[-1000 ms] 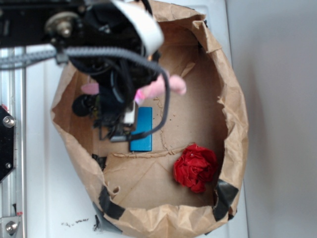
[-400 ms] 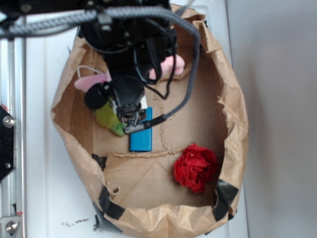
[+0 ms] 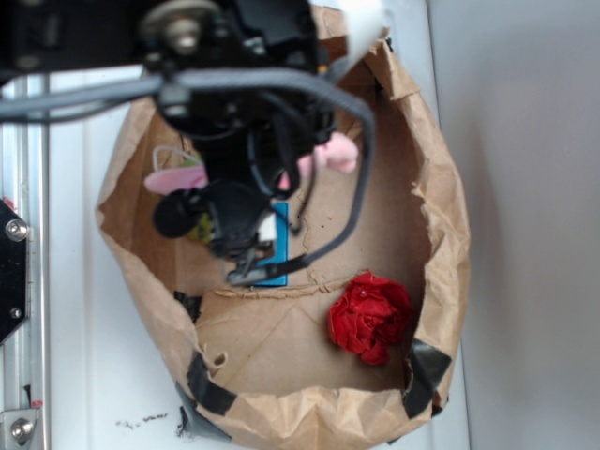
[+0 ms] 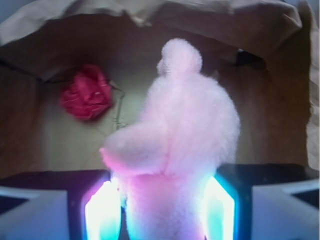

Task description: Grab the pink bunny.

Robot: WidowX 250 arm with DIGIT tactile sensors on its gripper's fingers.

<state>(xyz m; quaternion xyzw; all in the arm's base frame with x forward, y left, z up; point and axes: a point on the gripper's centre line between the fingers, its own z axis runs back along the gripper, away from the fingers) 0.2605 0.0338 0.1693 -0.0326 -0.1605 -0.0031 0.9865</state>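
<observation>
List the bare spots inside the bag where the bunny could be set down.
Bare bag floor runs right of the blue block, between it and the right wall, above the red paper ball. A second patch lies left of the ball, along the front fold. The left half is crowded: arm, block, and the pink bunny in the gripper.

Exterior looks straight down into the paper bag (image 3: 441, 216); wrist peers close inside it.
</observation>
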